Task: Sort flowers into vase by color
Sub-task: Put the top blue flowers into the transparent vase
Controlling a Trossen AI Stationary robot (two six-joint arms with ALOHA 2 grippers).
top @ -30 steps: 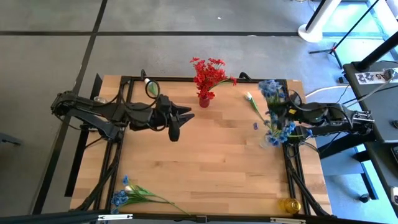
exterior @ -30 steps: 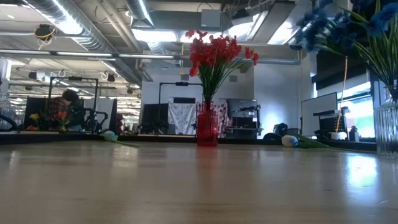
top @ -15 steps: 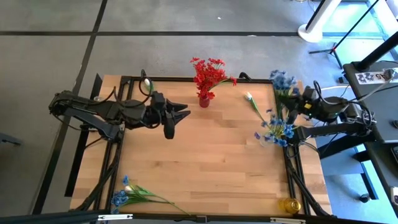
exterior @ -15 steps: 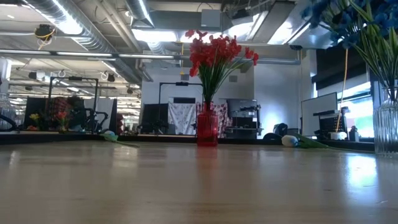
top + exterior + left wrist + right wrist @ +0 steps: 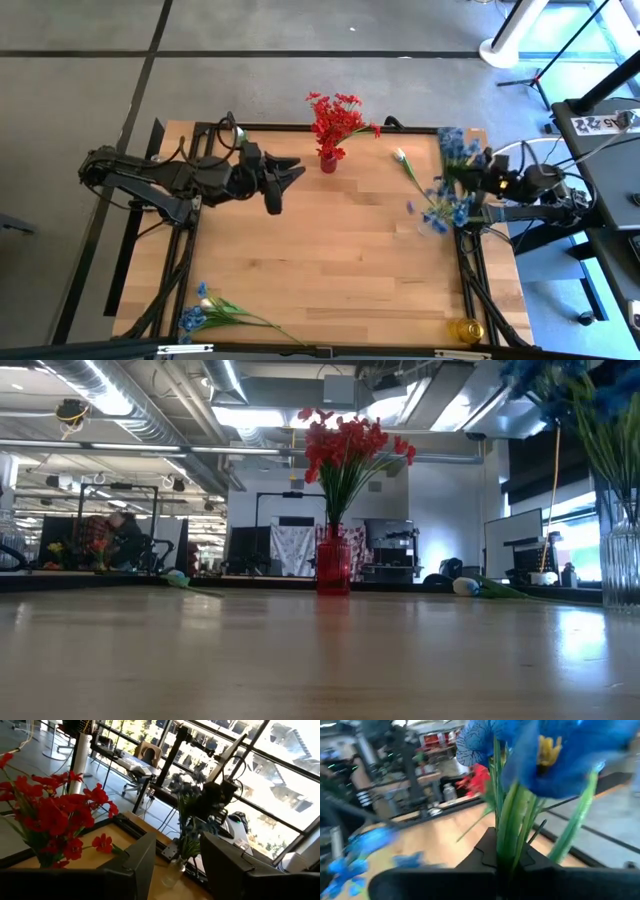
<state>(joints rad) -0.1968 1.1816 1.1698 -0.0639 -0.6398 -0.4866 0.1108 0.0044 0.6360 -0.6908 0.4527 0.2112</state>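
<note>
A red vase of red flowers [image 5: 330, 125] stands at the table's far edge, also in the low view [image 5: 345, 455]. Near the right edge, a clear vase [image 5: 620, 555] holds blue flowers [image 5: 445, 208]. My right gripper [image 5: 480, 182] hovers just beyond it, shut on a blue sprig [image 5: 455, 145]. A white flower [image 5: 405, 165] lies flat on the table between the two vases. Another white flower [image 5: 237, 133] lies at the far left. My left gripper [image 5: 278, 185] hangs open above the table, left of the red vase, touching nothing. My right gripper pinches the blue sprig's green stems [image 5: 510, 827] between its two fingers, which lie across the stems. It holds the sprig lifted clear of the table. The blue blossoms [image 5: 550, 750] stand out beyond the fingers, toward the far edge.
A bunch of blue and white flowers [image 5: 215, 312] lies at the table's near left corner. A small yellow object [image 5: 465, 328] sits at the near right corner. The middle of the wooden table [image 5: 340, 250] is bare. People and desks show in the room behind.
My right gripper has drawn back toward the table's right edge with the blue sprig. The sprig's blossoms have shifted from over the clear vase toward the far right corner. My left gripper has edged toward the far left, still open.
</note>
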